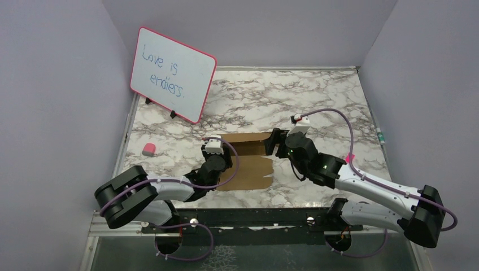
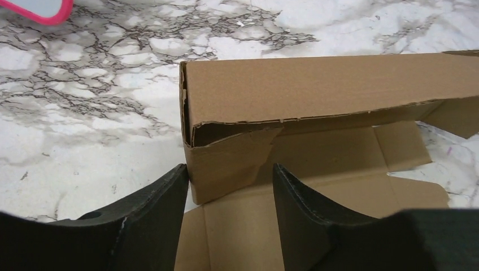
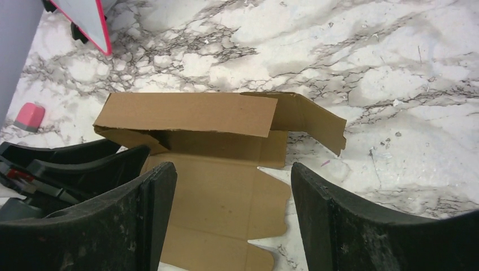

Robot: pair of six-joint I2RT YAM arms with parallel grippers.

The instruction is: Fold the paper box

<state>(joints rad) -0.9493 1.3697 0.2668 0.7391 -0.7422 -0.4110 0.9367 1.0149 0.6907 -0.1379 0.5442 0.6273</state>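
The paper box (image 1: 248, 164) is brown corrugated cardboard lying mid-table, partly folded. One long panel (image 2: 316, 84) stands up and leans over the flat base (image 3: 220, 192). A short end flap (image 2: 226, 164) hangs at its left end, and another flap (image 3: 316, 121) sticks out at the right end. My left gripper (image 2: 230, 176) is open at the box's left end, the end flap standing between its fingers (image 2: 152, 209) without being pinched. My right gripper (image 3: 231, 175) is open above the flat base near the box's right end (image 1: 273, 142), holding nothing.
A pink-framed whiteboard (image 1: 173, 73) stands at the back left. A small pink eraser (image 1: 148, 149) lies left of the box. Purple walls close in the marble table (image 1: 316, 96) on three sides. My left fingers (image 3: 85, 161) show in the right wrist view.
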